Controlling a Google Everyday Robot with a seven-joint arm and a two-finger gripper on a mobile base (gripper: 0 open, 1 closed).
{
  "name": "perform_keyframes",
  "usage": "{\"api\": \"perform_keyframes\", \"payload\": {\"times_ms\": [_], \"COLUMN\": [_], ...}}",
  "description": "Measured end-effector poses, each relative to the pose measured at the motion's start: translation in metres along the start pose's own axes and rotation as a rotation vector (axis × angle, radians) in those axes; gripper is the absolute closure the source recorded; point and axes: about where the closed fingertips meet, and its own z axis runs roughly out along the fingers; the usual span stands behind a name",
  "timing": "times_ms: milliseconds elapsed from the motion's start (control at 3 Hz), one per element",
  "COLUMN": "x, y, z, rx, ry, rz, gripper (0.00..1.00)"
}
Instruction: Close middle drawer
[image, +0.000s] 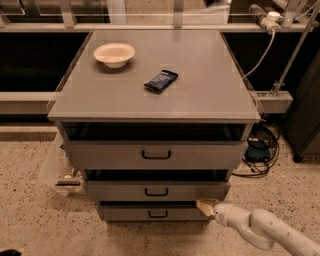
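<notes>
The middle drawer (115, 190) is the second of three grey fronts of a grey metal cabinet, with a small dark handle (156, 191) at its centre. Its front sits back under the top drawer (110, 155), with a dark gap above it. The bottom drawer (125, 213) is just below. My gripper (205, 206), tan-tipped on a white arm (255, 227), comes in from the lower right. It is at the lower right corner of the middle drawer's front, beside the bottom drawer's right end.
On the cabinet top (200, 85) lie a cream bowl (114, 53) and a dark packet (161, 80). A clear plastic bin (52, 172) stands on the floor at the left. Cables (260, 145) and a dark cabinet (307, 120) are at the right.
</notes>
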Motion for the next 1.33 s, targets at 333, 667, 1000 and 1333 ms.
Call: {"api": "perform_keyframes", "payload": {"times_ms": [333,667,1000,1333], "x": [0.008,0.041,0.062,0.063], "y": [-0.007,-0.003,0.002,0.004], "z": [-0.032,-0.083,-0.121,-0.123], "rx": [0.101,0.234,0.307,0.307], "ry": [-0.02,-0.013,0.02,0.025], "rz": [0.103,0.189,0.278,0.282], "gripper": [0.84,0.61,0.37,0.14]}}
